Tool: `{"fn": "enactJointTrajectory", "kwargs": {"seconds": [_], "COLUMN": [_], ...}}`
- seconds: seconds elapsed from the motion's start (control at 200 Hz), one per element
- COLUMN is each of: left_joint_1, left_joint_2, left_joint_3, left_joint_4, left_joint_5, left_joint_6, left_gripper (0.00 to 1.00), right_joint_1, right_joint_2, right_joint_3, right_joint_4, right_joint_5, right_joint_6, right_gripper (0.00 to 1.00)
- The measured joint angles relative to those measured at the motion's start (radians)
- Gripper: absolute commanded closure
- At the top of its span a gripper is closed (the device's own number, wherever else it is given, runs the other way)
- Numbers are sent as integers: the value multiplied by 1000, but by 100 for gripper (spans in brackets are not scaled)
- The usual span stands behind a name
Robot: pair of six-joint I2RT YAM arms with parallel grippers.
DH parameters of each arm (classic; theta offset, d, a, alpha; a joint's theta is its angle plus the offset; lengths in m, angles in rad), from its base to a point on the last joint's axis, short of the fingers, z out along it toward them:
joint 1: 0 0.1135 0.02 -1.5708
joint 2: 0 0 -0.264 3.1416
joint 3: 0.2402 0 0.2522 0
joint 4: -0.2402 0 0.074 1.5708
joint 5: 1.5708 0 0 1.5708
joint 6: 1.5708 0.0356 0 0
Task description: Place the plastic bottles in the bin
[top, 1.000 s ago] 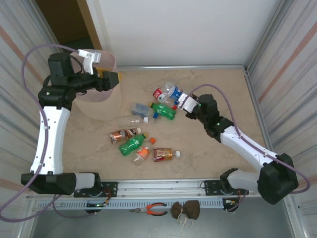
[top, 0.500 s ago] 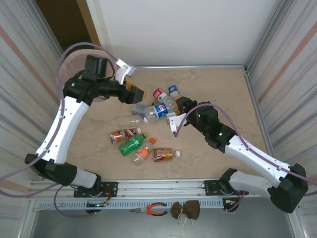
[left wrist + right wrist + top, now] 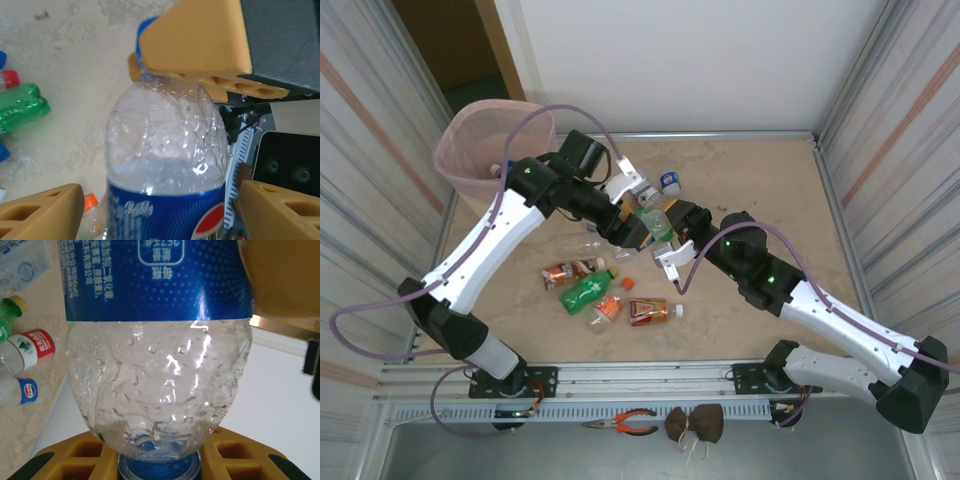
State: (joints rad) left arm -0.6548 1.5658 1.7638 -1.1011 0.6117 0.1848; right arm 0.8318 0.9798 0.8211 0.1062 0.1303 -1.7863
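Two grippers over table (image 3: 770, 190) centre: R gripper (image 3: 157, 460) clamped on clear Pepsi bottle (image 3: 165, 165) at cap end, L gripper (image 3: 160, 210) jaws apart w/ bottle between (not touching); bin (image 3: 453, 160) at far-left corner.

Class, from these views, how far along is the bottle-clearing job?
Done: unclear; what is inside the bin is hard to tell. In hand: the right gripper pinches a Pepsi bottle by its neck, with the open left gripper around its body. Left: several bottles lie on the table, among them a green bottle and an amber bottle.
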Motion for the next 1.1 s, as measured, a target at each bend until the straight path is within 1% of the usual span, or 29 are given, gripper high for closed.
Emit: {"fn": "enactJointTrajectory", "kwargs": {"seconds": [0.2, 0.281, 0.626, 0.987, 1.037, 1.097], "left_joint_1": [-48, -54, -54, -54, -54, -54], "left_joint_2": [58, 76, 85, 101, 105, 107], "left_joint_3": [2, 5, 68, 102, 102, 102], "left_joint_4": [-55, -74, -111, -163, -165, -168], "left_joint_5": [-20, -24, -49, -55, -54, -53], "left_joint_6": [17, 23, 30, 62, 66, 68], "left_gripper": [25, 25, 27, 38, 38, 35], "right_joint_1": [12, 13, 28, 33, 33, 33], "right_joint_2": [0, 0, -1, -1, -1, -1], "right_joint_3": [0, 1, 10, 15, 15, 15], "right_joint_4": [-3, -7, -75, -94, -97, -102], "right_joint_5": [-3, -3, -3, -2, 0, 1], "right_joint_6": [-7, -7, -6, -5, -5, -4], "right_gripper": [86, 86, 86, 86, 86, 86]}}
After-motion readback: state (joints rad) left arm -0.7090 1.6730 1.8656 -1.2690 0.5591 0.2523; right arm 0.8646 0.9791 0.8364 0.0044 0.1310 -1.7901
